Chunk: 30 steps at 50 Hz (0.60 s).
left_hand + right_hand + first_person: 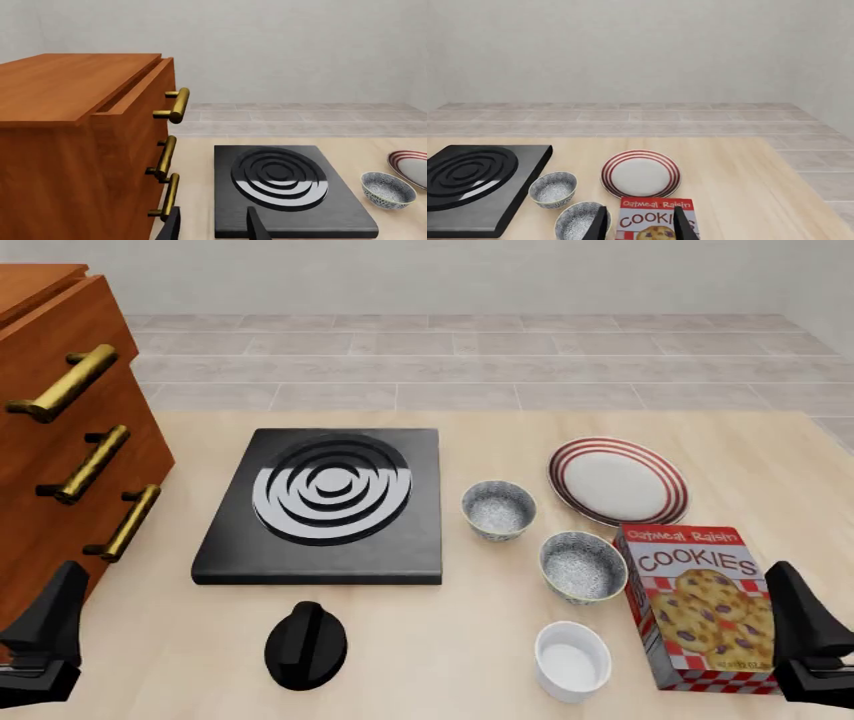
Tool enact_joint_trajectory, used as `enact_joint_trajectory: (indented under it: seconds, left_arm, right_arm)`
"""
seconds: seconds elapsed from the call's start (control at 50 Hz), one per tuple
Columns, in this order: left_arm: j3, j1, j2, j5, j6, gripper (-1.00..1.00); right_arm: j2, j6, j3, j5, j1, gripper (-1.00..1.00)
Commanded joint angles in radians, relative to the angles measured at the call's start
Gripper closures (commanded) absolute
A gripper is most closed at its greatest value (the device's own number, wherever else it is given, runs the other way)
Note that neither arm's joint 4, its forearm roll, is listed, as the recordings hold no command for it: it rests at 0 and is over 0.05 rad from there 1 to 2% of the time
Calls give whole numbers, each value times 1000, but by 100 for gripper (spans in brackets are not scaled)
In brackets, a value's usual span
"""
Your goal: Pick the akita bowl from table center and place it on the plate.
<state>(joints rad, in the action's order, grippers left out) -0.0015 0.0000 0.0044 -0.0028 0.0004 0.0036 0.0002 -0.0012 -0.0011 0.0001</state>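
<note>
We see the akita bowl (498,509) upright at table center, between the black burner plate (324,507) and the plate (618,481), apart from both, w/ a 2nd speckled bowl (583,566) just beside the cookie box (701,604). Both grippers, left (212,226) and right (639,224), sit at the near edge w/ fingers spread, grasping nothing.

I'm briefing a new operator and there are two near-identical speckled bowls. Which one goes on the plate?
Find the black stove. The akita bowl sits just right of it, beside the red-ringed plate. Its rim is dark bluish; the other speckled bowl, nearer the cookie box, has the same dark bluish rim.
</note>
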Motion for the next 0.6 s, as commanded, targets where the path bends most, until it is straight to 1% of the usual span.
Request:
enact_joint_trajectory:
  seconds: [0.02,0.06,0.08,0.1,0.12,0.14,0.16,0.18,0.2,0.24,0.28,0.3,0.32,0.34,0.36,0.4,0.42,0.44,0.5,0.52,0.58,0.6]
  left_arm:
    - [-4,-6,16,-12,0,-100]
    - [-9,-4,20,-10,2,-100]
    - [-9,-4,23,-10,1,-100]
    - [-8,-3,30,-16,-1,-100]
    - [-8,-2,36,-20,-5,-100]
    - [-4,-1,39,-25,-3,-100]
    - [-2,-1,37,-25,-2,-100]
    - [-2,-2,37,-25,-2,-100]
    - [-3,-2,37,-23,-1,-100]
    - [-1,-1,42,-30,0,-100]
    - [0,0,49,-37,-3,-100]
    - [-2,-2,46,-32,0,-100]
    - [-2,-2,46,-31,0,-100]
    - [0,-5,45,-31,1,-100]
    - [0,-5,45,-31,1,-100]
    - [-2,-7,48,-31,3,-100]
    - [-3,-8,49,-31,4,-100]
    - [-1,-9,55,-36,3,-100]
    - [0,-9,58,-40,3,-100]
    - [1,-11,62,-42,4,-100]
    - [0,-15,58,-37,4,-100]
    - [-1,-16,58,-35,4,-100]
  right_arm:
    - [31,-5,-6,-7,12,-100]
    - [22,2,-18,12,10,-100]
    - [30,-45,-28,18,13,-100]
    - [34,-39,-38,28,10,-100]
    - [30,29,-55,45,9,-100]
    - [39,18,-146,119,4,-100]
    - [40,27,-162,133,4,-100]
    - [50,25,-177,143,5,-100]
    - [67,7,-196,152,20,-100]
    - [109,-10,-216,151,37,-100]
    - [124,-5,-256,171,52,-100]
    - [175,-29,-299,182,75,-100]
    - [175,-29,-299,182,75,-100]
    - [220,-66,-326,183,93,-100]
    - [220,-66,-326,182,93,-100]
    - [281,-64,-358,182,121,-100]
    - [320,-72,-376,183,140,-100]
    - [351,-98,-397,185,166,-100]
    - [395,-109,-409,178,190,-100]
    - [481,-145,-409,153,205,-100]
    - [557,-191,-414,135,234,-100]
    - [555,-179,-423,139,248,-100]
